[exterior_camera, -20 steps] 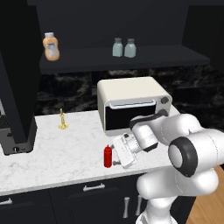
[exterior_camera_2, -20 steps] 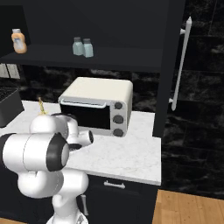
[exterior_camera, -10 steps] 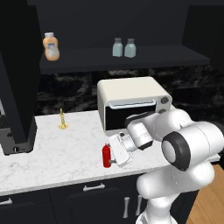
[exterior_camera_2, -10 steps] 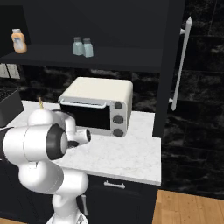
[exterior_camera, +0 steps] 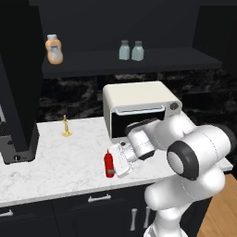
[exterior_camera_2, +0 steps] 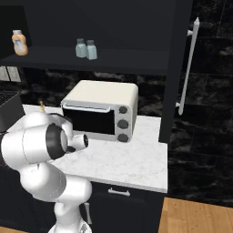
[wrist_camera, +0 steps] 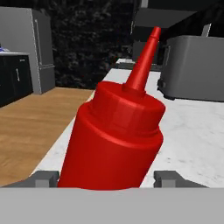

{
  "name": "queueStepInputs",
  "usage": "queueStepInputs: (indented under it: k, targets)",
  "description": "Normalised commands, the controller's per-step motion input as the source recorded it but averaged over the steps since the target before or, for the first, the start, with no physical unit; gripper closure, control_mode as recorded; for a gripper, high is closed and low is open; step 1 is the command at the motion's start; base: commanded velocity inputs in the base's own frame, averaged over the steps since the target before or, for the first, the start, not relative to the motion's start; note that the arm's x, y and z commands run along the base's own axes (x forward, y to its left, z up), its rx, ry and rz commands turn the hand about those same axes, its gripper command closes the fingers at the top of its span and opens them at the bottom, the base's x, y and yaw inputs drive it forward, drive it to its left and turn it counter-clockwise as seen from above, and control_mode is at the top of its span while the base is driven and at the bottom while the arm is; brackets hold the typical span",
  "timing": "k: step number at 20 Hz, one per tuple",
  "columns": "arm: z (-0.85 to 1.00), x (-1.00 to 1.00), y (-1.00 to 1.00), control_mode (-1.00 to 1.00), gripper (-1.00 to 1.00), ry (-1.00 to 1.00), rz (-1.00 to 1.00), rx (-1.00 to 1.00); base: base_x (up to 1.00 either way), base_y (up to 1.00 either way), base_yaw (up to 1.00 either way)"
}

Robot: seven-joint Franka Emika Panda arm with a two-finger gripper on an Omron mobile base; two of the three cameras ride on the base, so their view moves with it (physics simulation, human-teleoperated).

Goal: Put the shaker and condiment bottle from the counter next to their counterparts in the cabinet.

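The black cabinet [exterior_camera: 139,60] shelf already carries 2 shakers [exterior_camera: 130,50] and the orange bottle [exterior_camera: 54,48]. Below, on the counter [exterior_camera: 69,157], the red condiment bottle [exterior_camera: 109,163] stands tipped, its long axis off vertical, directly between the fingertips [wrist_camera: 166,178] of the gripper [exterior_camera: 116,163], which stand partly spread beside its body, not visibly touching it.

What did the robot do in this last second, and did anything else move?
The arm pushed its hand left until the fingers sit either side of the red condiment bottle, now closing in. The bottle has not been lifted off the counter. Both shakers, the orange bottle and the toaster oven stayed put.
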Motion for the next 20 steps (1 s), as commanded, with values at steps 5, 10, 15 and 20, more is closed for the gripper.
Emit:
queueStepInputs:
  k: [5, 10, 15, 20]
  targets:
    - [0.13, -0.08, 0.01, -1.00, 1.00, 0.11, -0.18, 0.09, 0.00, 0.00, 0.00]
    - [0.56, -0.48, 0.00, -1.00, 1.00, 0.04, -0.17, 0.04, 0.00, 0.00, 0.00]
    - [0.77, -0.67, 0.00, -1.00, 1.00, 0.00, -0.19, -0.18, 0.00, 0.00, 0.00]
    - [0.87, -0.37, 0.00, -1.00, 1.00, 0.00, -0.18, -0.31, 0.00, 0.00, 0.00]
